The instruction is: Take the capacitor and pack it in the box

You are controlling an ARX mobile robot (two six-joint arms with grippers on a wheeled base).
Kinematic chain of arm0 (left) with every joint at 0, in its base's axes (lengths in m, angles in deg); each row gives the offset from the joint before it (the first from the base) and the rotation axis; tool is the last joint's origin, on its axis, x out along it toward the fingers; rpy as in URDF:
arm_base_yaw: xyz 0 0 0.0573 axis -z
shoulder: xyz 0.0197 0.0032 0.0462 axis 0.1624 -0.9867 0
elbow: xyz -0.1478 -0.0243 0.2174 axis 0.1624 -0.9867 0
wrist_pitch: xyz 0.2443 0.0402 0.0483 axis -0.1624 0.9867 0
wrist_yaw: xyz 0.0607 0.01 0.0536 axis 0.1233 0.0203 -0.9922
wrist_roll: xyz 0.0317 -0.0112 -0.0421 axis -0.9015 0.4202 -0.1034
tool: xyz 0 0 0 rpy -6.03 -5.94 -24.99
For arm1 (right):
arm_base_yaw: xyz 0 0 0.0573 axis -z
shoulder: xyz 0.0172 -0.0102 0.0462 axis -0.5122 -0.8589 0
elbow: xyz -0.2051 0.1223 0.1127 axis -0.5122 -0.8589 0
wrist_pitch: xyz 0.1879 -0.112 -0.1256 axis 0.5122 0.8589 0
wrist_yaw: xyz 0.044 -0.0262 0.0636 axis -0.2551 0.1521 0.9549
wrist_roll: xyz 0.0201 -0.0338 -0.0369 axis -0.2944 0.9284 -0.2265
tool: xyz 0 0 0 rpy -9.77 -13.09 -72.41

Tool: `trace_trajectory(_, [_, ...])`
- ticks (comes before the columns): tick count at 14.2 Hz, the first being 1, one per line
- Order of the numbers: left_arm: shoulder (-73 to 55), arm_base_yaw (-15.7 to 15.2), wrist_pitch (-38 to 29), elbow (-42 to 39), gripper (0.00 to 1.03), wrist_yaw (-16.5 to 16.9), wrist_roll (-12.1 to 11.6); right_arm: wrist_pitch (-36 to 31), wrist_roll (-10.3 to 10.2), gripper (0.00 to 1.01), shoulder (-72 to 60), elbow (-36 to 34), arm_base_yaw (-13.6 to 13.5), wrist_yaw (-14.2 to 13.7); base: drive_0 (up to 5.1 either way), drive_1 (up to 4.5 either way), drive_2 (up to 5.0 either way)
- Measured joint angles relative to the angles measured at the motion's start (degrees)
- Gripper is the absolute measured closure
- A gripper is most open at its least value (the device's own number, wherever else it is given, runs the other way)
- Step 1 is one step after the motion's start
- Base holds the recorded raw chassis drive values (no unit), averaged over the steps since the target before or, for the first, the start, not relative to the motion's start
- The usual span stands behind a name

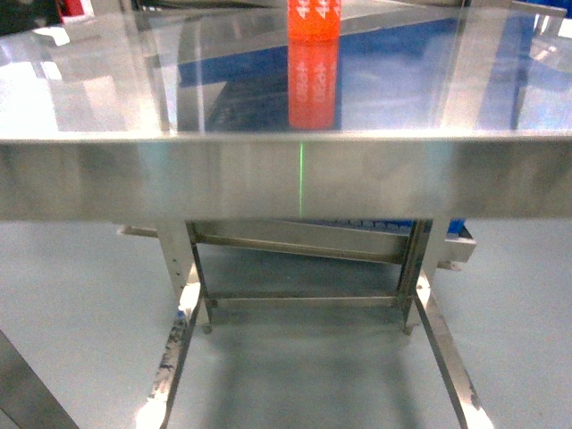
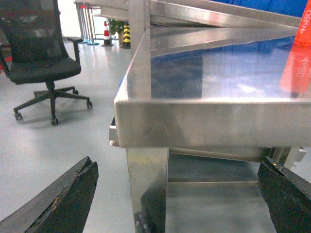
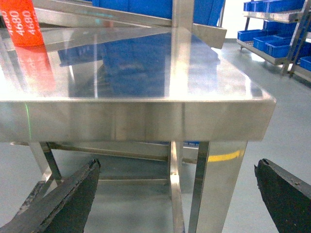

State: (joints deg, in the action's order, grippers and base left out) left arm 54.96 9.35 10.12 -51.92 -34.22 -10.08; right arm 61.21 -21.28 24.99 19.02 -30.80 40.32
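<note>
The capacitor (image 1: 313, 20) is an orange cylinder marked 4680, standing at the far side of a steel table (image 1: 179, 183), with its reflection on the top below it. The left wrist view catches the capacitor (image 2: 303, 34) at the right edge, and the right wrist view has the capacitor (image 3: 20, 22) at top left. My left gripper (image 2: 177, 162) hangs open below the table's front left corner, holding nothing. My right gripper (image 3: 177, 162) is open below the front right corner, also holding nothing. Neither gripper shows in the head view. The box is out of view.
The table's legs and crossbars (image 1: 304, 299) stand right ahead over grey floor. A black office chair (image 2: 43, 63) sits to the left, with a traffic cone (image 2: 106, 31) behind it. Shelves of blue bins (image 3: 272, 39) line the right. A blue bulk (image 3: 141, 7) rises behind the table.
</note>
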Motion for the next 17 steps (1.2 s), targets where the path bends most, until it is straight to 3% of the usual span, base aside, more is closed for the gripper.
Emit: trace_trajectory(17, [0.0,0.0,0.0,0.0,0.05,0.1,0.0,0.0,0.0,0.03,0.0,0.0,0.0,0.0,0.0,0.0,0.0])
